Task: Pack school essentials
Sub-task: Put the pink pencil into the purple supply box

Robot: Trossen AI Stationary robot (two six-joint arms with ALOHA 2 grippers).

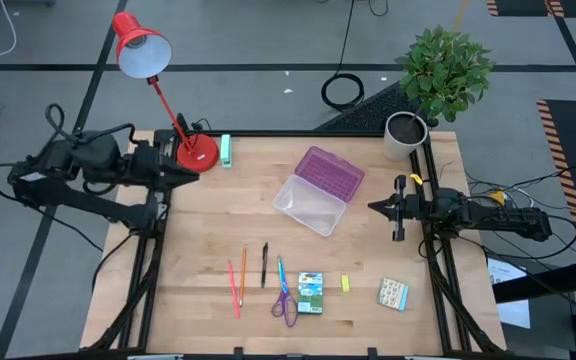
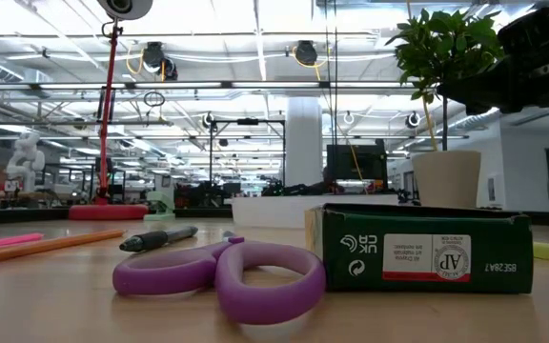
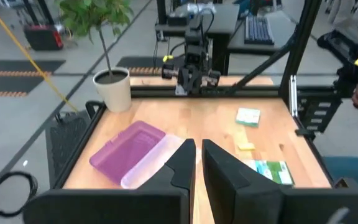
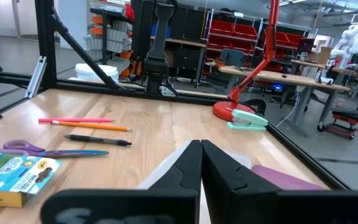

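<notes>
My arms parked at tabletop edges, left jaws and right jaws both pressed together, empty. Pencils, pen, scissors, crayons lie front-centre, long axes front-to-back; case mid-table. Right arm looks slightly nearer

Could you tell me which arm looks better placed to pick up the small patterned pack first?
Probably the right: its gripper waits at the table's right edge, the same side as the patterned pack. The left gripper is across the table by the lamp base.
</notes>
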